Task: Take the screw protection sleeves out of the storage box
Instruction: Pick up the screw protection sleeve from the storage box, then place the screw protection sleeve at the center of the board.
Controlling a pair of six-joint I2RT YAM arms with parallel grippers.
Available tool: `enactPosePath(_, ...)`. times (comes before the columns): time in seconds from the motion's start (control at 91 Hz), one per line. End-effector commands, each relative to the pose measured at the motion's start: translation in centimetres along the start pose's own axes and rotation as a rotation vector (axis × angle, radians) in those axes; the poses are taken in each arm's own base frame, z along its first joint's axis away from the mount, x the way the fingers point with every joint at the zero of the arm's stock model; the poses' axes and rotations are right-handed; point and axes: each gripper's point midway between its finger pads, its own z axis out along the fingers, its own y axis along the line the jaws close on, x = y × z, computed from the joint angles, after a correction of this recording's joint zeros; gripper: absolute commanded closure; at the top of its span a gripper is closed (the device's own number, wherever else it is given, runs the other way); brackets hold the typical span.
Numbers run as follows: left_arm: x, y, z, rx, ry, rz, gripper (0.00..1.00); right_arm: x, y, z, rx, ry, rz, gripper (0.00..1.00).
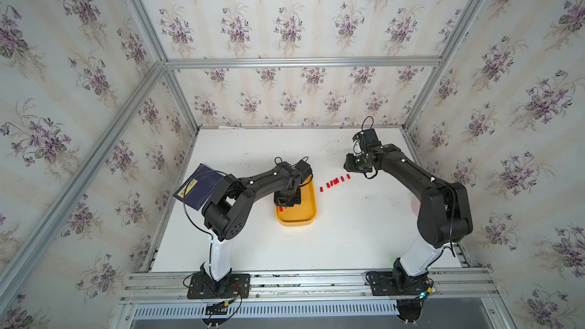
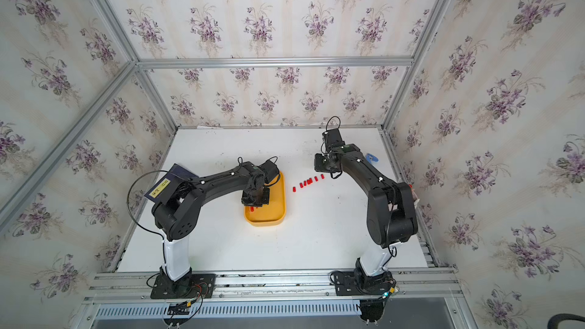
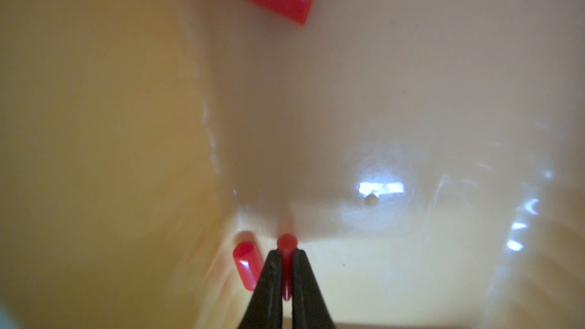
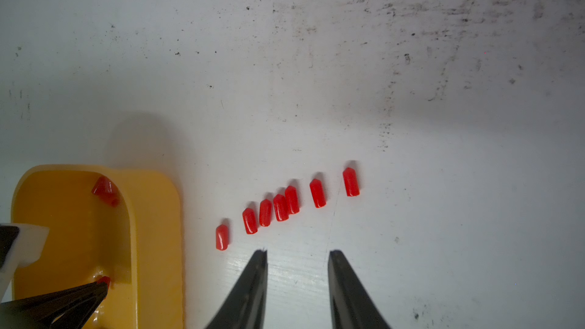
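Inside yellow storage box [image 3: 95,121], left claw [image 3: 286,254] pinches glossy red sleeve [image 3: 287,243]; right claw [image 4: 299,253] parted, empty.

**Shiny, dull and scuffed**

The storage box [image 3: 95,121] is smooth yellow plastic, so glossy that bright spots of light sit on its floor. The screw protection sleeves [image 4: 317,193] are red plastic, smooth and shiny too, with little white glints. The table [image 4: 411,121] is white and matt, with dark scuffs and a fine grain seen close up. The right gripper [image 4: 297,252] has fingers [image 4: 250,289] that look like black, dull plastic. The frame bars [image 1: 300,63] look like pale brushed metal. The walls [image 1: 285,11] wear flowered paper, flat and not shiny
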Motion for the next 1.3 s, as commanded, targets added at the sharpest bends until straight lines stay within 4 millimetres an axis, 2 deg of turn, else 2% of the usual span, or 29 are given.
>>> enactPosePath(0.0, -0.8, -0.3, -1.8, 0.027, -0.034, 0.016, 0.88, -0.2, 0.0, -0.2, 0.002, -0.007, -0.002, 0.63)
enactPosePath(0.539, -2.1, -0.3, -5.4, 0.085, -0.094, 0.007, 0.86, 0.1, 0.0, -0.4, 0.0, -0.006, 0.006, 0.63)
enactPosePath(0.703, -3.0, 2.0, -8.3, 0.089, -0.152, -0.011, 0.85, 0.2, 0.0, -0.4, -0.003, -0.007, 0.009, 0.63)
enactPosePath(0.934, -3.4, 7.0, -11.1, 0.067, -0.207, -0.049, 0.84, 0.4, 0.0, -0.3, -0.003, -0.002, 0.01, 0.63)
enactPosePath(1.121, -3.8, 10.8, -10.6, 0.019, -0.22, -0.078, 0.83, 0.3, 0.0, -0.2, -0.003, -0.003, 0.008, 0.63)
enactPosePath(1.286, -4.3, 11.4, -8.3, -0.008, -0.193, -0.054, 0.84, 0.3, -0.1, -0.1, 0.002, -0.001, 0.01, 0.63)
